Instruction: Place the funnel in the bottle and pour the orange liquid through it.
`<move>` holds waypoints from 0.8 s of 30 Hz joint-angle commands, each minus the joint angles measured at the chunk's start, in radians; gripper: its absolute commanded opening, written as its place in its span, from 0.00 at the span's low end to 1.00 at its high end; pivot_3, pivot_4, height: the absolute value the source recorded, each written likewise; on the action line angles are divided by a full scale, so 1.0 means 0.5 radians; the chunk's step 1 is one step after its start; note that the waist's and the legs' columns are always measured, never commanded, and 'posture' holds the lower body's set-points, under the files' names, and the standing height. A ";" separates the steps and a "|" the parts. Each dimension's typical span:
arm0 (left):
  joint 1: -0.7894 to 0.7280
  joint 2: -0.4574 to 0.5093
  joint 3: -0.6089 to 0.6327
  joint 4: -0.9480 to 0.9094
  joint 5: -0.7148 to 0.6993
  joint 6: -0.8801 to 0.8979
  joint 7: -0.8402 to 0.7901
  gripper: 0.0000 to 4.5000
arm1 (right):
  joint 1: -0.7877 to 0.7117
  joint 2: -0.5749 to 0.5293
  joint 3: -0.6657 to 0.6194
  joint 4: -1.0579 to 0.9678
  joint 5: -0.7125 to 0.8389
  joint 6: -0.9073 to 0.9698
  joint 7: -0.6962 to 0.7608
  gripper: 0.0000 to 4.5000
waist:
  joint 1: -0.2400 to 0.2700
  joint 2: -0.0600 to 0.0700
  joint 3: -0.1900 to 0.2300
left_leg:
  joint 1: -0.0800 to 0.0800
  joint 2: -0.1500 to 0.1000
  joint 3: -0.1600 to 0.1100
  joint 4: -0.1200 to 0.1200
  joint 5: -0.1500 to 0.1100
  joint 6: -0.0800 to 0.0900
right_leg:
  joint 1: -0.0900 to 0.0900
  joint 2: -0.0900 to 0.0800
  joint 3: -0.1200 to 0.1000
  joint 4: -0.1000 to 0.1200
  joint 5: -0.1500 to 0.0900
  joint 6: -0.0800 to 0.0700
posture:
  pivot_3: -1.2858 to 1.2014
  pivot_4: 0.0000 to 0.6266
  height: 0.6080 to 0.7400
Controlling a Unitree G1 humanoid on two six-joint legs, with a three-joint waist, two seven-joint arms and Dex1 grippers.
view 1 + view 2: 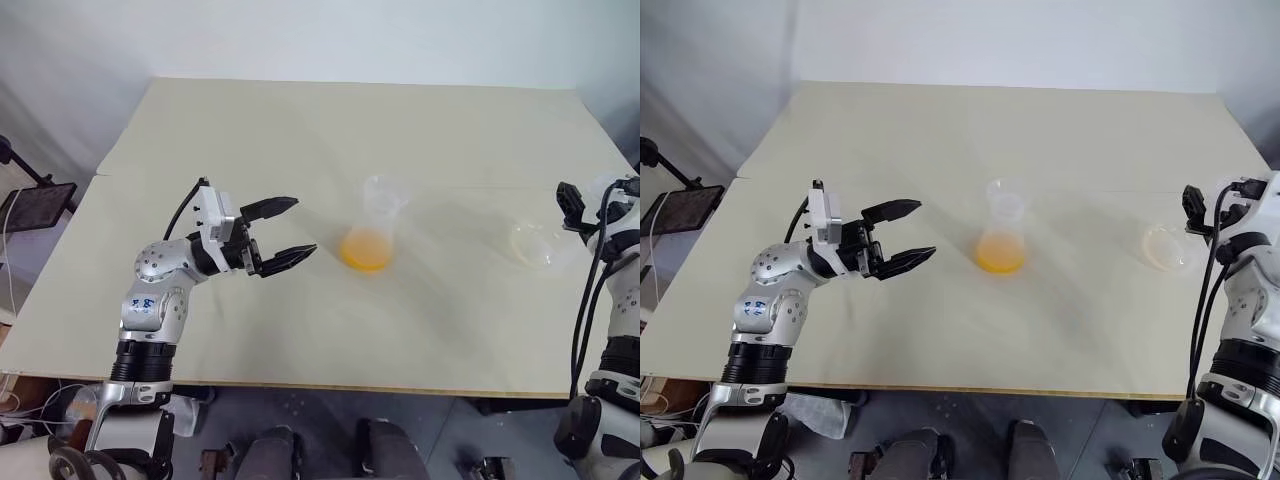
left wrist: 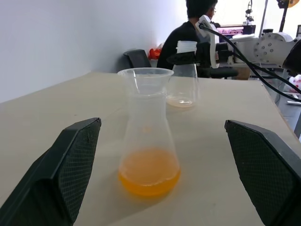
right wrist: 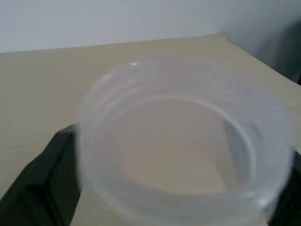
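Note:
The bottle [image 2: 146, 125] stands upright at the middle of the table with the clear funnel [image 2: 143, 77] seated in its mouth. The orange liquid [image 2: 148, 178] lies shallow in its base. My left gripper [image 1: 303, 227] is open and points at the bottle from its left, a short gap away. Near the table's right edge a clear cone-shaped flask [image 1: 535, 248] stands with only a thin orange film at its bottom. My right gripper [image 3: 178, 146] is open, its jaws wide on either side of the flask's round neck [image 3: 183, 141].
The beige table [image 1: 300, 130] has its right edge close to the flask and my right arm. A black stand [image 1: 35, 205] is off the table's left side. A seated person [image 2: 195, 26] is beyond the table's far side, in the left wrist view.

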 commanded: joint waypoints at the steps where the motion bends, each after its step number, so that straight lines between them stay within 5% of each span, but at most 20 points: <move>1: 0.016 0.039 0.031 -0.085 -0.042 0.013 -0.007 1.00 | 0.101 -0.144 -0.104 -0.232 0.132 0.054 0.118 0.98 | 0.005 0.000 0.000 | 0.000 0.000 -0.001 0.000 0.000 0.000 | 0.000 0.000 0.001 0.000 0.000 0.000 | 0.52 0.24 1.00; 7: 0.064 0.097 0.049 -0.077 -0.049 0.027 -0.041 1.00 | 0.352 -0.276 -0.251 -0.435 0.428 0.197 0.400 0.98 | 0.003 0.000 0.000 | -0.001 0.000 -0.001 0.000 0.000 0.000 | 0.002 -0.001 0.002 -0.003 0.000 0.000 | 0.52 0.24 1.00; 14: 0.220 0.291 0.132 -0.073 -0.053 0.100 -0.092 1.00 | 1.123 -0.394 -0.503 -0.856 0.865 0.358 1.173 0.98 | 0.014 0.000 0.000 | 0.001 0.002 0.001 -0.004 -0.001 0.000 | 0.003 -0.002 0.006 -0.007 0.000 0.000 | 0.52 0.24 1.00; 19: 0.382 0.388 0.196 -0.147 -0.019 0.079 -0.098 1.00 | 1.517 -0.388 -0.253 -1.212 0.706 -0.044 1.639 0.98 | 0.002 -0.001 0.000 | 0.005 0.004 0.001 -0.003 -0.002 0.000 | 0.006 -0.003 0.014 -0.011 0.000 0.000 | 0.52 0.24 1.00; 24: 0.549 0.469 0.197 -0.233 0.081 0.070 0.004 1.00 | 1.607 -0.306 0.018 -1.439 0.652 -0.267 1.751 0.98 | -0.003 -0.001 0.000 | 0.008 0.004 0.002 -0.006 -0.003 -0.002 | 0.004 -0.003 0.017 -0.011 0.000 0.000 | 0.52 0.24 1.00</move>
